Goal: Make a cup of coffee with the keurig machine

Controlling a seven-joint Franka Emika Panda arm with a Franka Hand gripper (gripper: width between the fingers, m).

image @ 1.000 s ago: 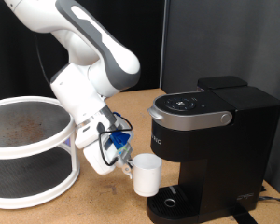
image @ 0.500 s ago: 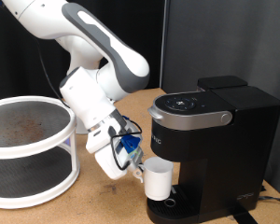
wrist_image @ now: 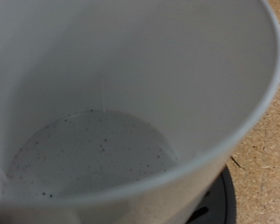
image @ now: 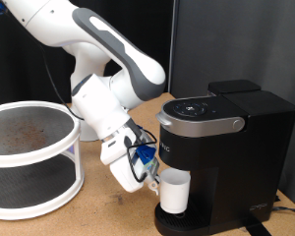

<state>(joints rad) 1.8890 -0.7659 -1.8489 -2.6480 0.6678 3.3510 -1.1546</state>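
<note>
Carried rightward, mug [image: 176, 193] hangs from fingers [image: 153, 179] over drip tray [wrist_image: 215, 194].

My gripper [image: 150, 178] is beside the white mug [image: 175, 193], with my fingertips visible at the handle. Up close, the mug [wrist_image: 131, 103] spills past the edges, covering most of the black drip tray [wrist_image: 217, 198].

White mug [image: 175, 193] upright under black Keurig machine [image: 221, 147] spout

One white mug [image: 175, 192], one black coffee maker [image: 226, 157], one two-tier round white shelf [image: 31, 157], one robot arm [image: 98, 59].
</note>
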